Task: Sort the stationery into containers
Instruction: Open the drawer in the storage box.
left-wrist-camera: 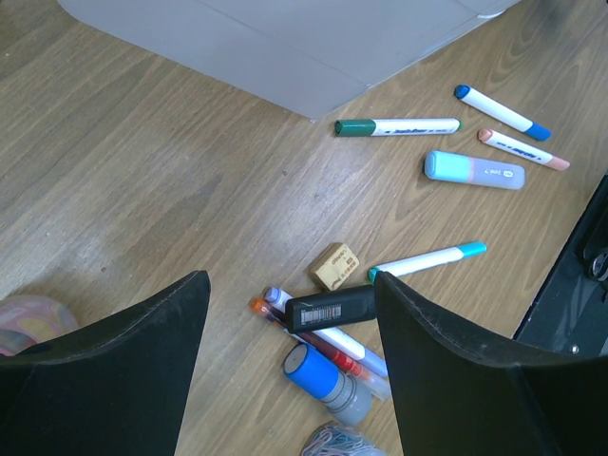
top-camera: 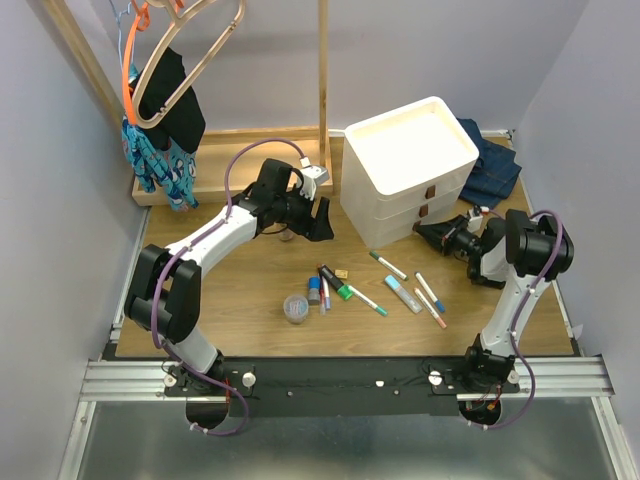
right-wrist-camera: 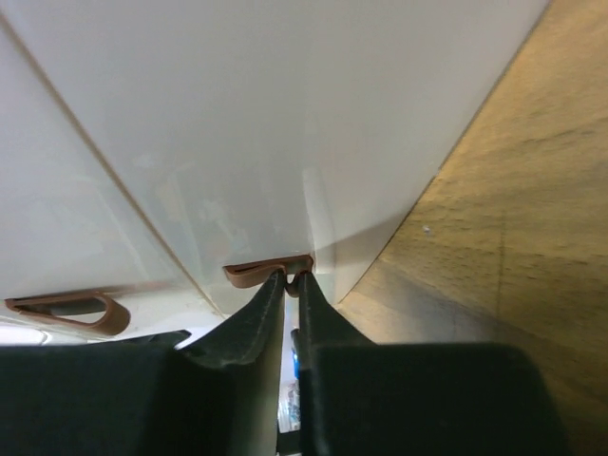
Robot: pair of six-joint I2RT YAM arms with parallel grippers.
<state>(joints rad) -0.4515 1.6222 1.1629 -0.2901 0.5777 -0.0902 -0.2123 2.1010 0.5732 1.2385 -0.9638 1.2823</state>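
The white three-drawer unit [top-camera: 410, 165] stands at the back right. My right gripper [top-camera: 432, 232] [right-wrist-camera: 293, 277] is shut on a brown pull tab [right-wrist-camera: 256, 272] low on its front. My left gripper [top-camera: 318, 218] [left-wrist-camera: 285, 285] is open and empty, hovering left of the unit. On the table lie the black-and-green marker [top-camera: 334, 281] [left-wrist-camera: 332, 306], the pale blue tube [top-camera: 403, 294] [left-wrist-camera: 473, 169], the clear round tub [top-camera: 296, 307], and slim markers with green [left-wrist-camera: 399, 126], blue [left-wrist-camera: 502, 111] and orange [left-wrist-camera: 522, 149] caps. A pinkish item [left-wrist-camera: 28, 313] lies under the left gripper.
A wooden rack base [top-camera: 230, 160] with a post [top-camera: 323, 80], hangers and hung clothes fills the back left. Folded denim [top-camera: 495, 165] lies to the right of the unit. A small tan eraser [left-wrist-camera: 333, 265] and a blue-capped grey bottle [left-wrist-camera: 323, 380] lie among the markers.
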